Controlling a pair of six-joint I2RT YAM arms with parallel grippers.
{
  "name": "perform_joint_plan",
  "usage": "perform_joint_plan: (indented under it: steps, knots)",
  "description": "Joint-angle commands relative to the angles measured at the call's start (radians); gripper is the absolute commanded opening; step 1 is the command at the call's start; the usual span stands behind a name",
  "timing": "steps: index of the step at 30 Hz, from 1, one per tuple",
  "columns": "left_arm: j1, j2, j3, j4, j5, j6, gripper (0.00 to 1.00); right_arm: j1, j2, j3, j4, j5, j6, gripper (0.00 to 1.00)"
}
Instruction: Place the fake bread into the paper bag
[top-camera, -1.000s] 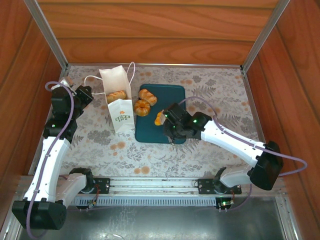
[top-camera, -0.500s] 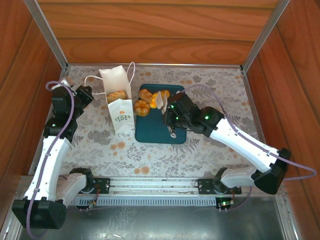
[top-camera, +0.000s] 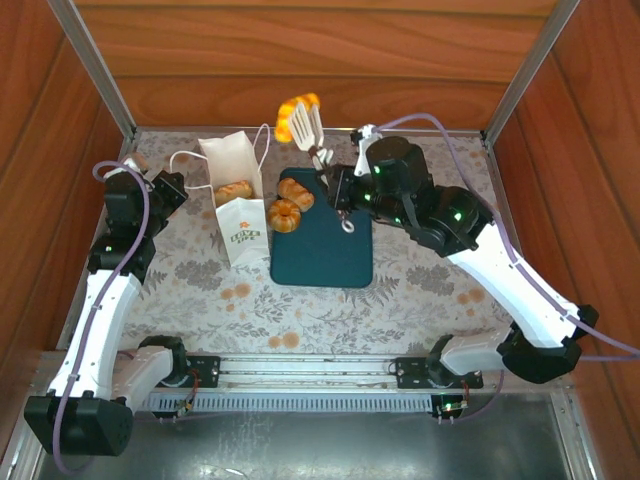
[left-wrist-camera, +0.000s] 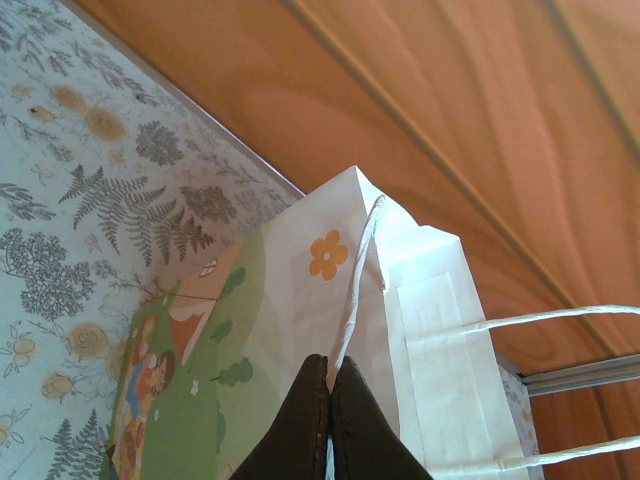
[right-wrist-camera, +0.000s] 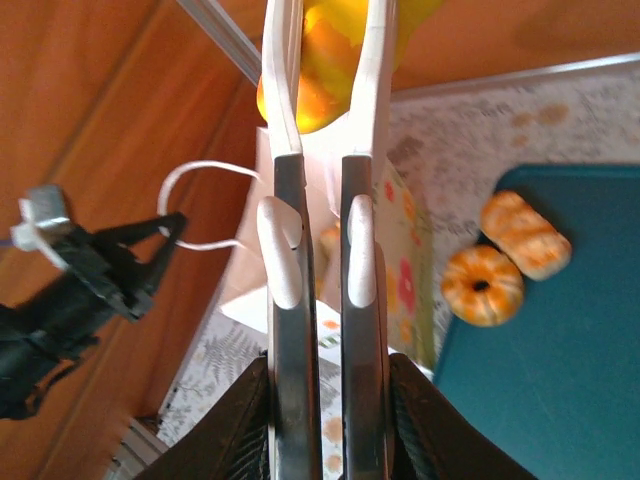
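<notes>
My right gripper (top-camera: 338, 185) (right-wrist-camera: 322, 375) is shut on metal tongs (top-camera: 314, 138) (right-wrist-camera: 292, 330) with white tips. The tongs pinch an orange fake bread (top-camera: 297, 112) (right-wrist-camera: 322, 70), held high near the back wall, up and to the right of the paper bag (top-camera: 236, 200) (right-wrist-camera: 405, 250). The white bag stands open with a golden roll (top-camera: 233, 191) inside. My left gripper (top-camera: 172, 187) (left-wrist-camera: 330, 372) is shut on the bag's white cord handle (left-wrist-camera: 358, 280), left of the bag. A ring bun (top-camera: 284, 215) (right-wrist-camera: 483, 286) and an oval roll (top-camera: 296, 193) (right-wrist-camera: 525, 236) lie on the tray.
The dark teal tray (top-camera: 325, 255) (right-wrist-camera: 565, 380) sits right of the bag on the floral tablecloth. Wooden walls close in the back and both sides, with metal posts at the back corners.
My right arm has lifted the tongs with the orange bread from the tray up and back toward the bag's side. The left arm has stayed still on the handle.
</notes>
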Motion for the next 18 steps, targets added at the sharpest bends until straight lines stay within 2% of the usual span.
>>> perform_joint_plan:
  steps: [1,6,18]
  knots:
    - [0.008,0.001,0.026,-0.001,0.008,0.010,0.00,-0.004,0.059,0.083,0.042,-0.068,-0.080,0.31]
    - [0.008,0.000,0.027,-0.001,0.006,0.010,0.00,0.006,0.139,0.162,0.058,-0.169,-0.070,0.31]
    - [0.007,-0.005,0.030,-0.002,0.004,0.012,0.00,0.048,0.226,0.144,0.063,-0.223,-0.053,0.31]
